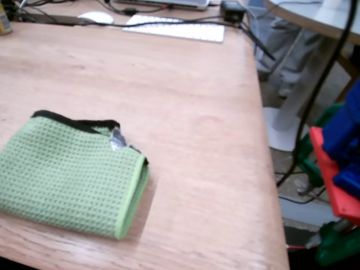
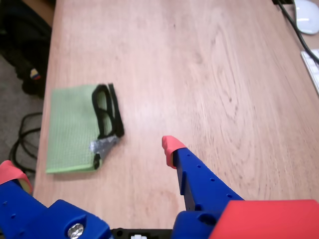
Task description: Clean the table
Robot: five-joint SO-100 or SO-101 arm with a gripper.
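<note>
Folded green waffle-weave cloth [image 1: 70,177] lay near one edge of the table [image 1: 185,112], black trim and a grey scrap at its upper corner. Gripper [image 2: 92,159] hovered above bare wood just beside the cloth [image 2: 75,129], jaws spread wide, holding nothing. Keyboard [image 1: 174,28] and mouse [image 1: 95,17] sat at the far end. Best approach, judged: descend over the trimmed edge and pinch several folded layers together.

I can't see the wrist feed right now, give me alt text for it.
The open gripper, blue with red fingertips, hangs above the wooden table, holding nothing. A folded green cloth with black trim lies flat near the table's left edge, ahead of the fingers. At the upper right are a white mouse and a black cable.
</note>
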